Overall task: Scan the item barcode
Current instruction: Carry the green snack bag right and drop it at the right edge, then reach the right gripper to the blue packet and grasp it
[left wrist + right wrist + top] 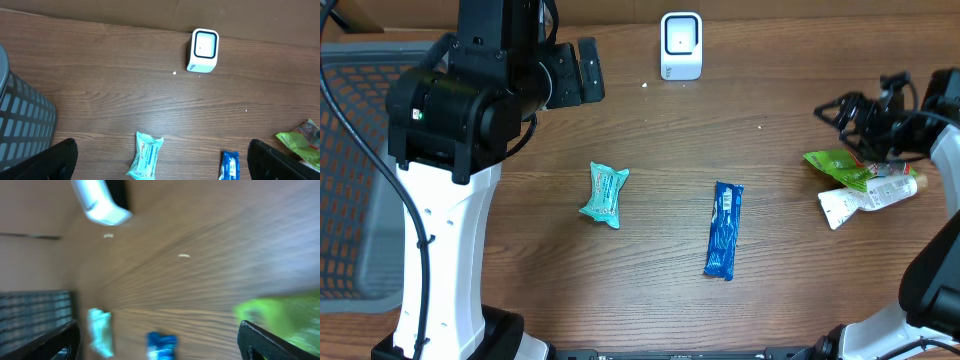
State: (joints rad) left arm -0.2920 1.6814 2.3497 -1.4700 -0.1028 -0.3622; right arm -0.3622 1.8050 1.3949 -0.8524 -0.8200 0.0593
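A grey mesh basket (350, 170) fills the far left edge of the overhead frame, partly hidden behind the left arm's white column. The left gripper (578, 72) hangs in the upper left over bare wooden table (770, 290). Its jaws are spread wide: in the left wrist view its fingertips (52, 160) sit at the two bottom corners. It holds nothing and touches nothing.

Right of it, near the frame's centre, a teal packet (605, 195) lies flat. The white barcode scanner (681, 45) stands upright at the top middle, well apart from every item. No object lies between it and either gripper. A blue wrapped bar (724, 230) lies lengthwise just right of centre, well apart from the teal packet.

At the right edge a green packet (840, 165) rests against a white tube (865, 200), the two touching or overlapping. The right gripper (865, 120) is over the green packet's upper edge. The right wrist view is blurred, yet its fingertips (55, 340) show at opposite bottom corners, so the jaws stand wide apart and clamp nothing. Whether a finger touches the green packet cannot be told.
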